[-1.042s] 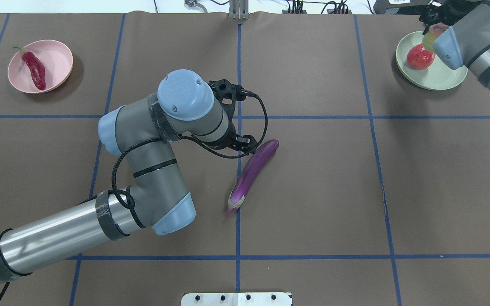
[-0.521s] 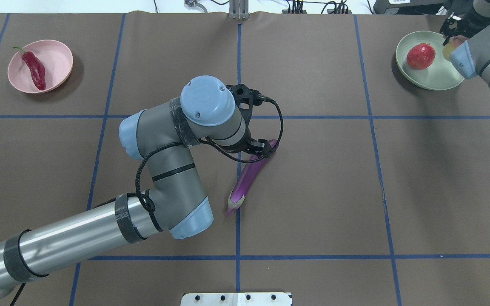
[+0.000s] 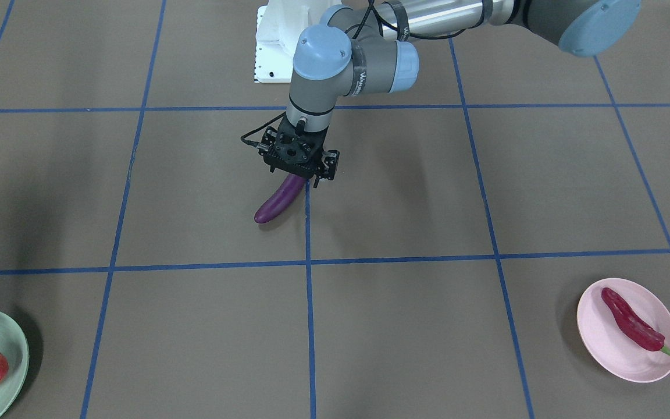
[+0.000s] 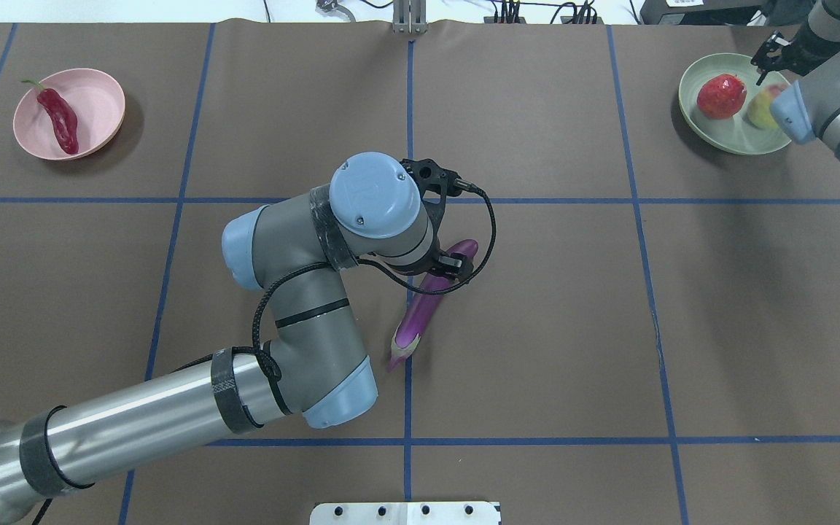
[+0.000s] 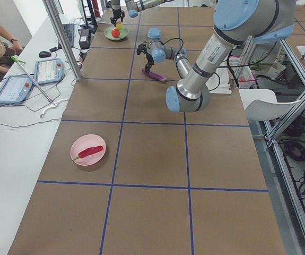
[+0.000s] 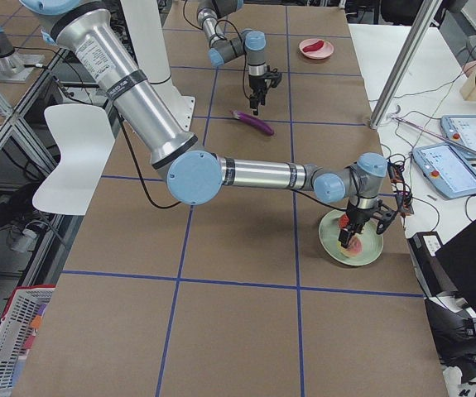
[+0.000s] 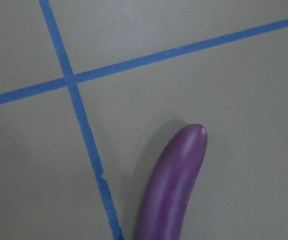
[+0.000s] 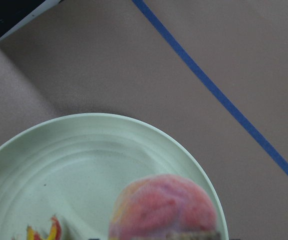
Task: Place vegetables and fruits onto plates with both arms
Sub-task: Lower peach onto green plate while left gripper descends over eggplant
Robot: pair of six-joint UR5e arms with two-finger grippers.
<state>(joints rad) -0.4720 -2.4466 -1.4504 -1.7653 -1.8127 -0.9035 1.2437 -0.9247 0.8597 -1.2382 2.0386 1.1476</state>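
Note:
The purple eggplant (image 4: 420, 313) lies on the brown table near the middle; it also shows in the front view (image 3: 277, 203) and left wrist view (image 7: 174, 190). My left gripper (image 4: 450, 268) (image 3: 297, 177) hangs open over its blunt far end, jaws astride it. The red chili (image 4: 59, 120) lies on the pink plate (image 4: 95, 95) at the far left. The pomegranate (image 4: 720, 96) and the peach (image 4: 761, 108) (image 8: 164, 207) rest on the mint green plate (image 4: 737, 138). My right gripper (image 4: 764, 62) is open just above the peach, apart from it.
The white pedestal (image 4: 405, 512) stands at the table's near edge in the middle. A metal post (image 4: 409, 18) and cables sit at the far edge. A side bench with tablets (image 5: 35, 74) and an operator runs beyond that far edge.
My left arm has moved right, bringing its gripper over the eggplant's far end. My right gripper carried the peach right across the green plate; the peach now lies there, let go.

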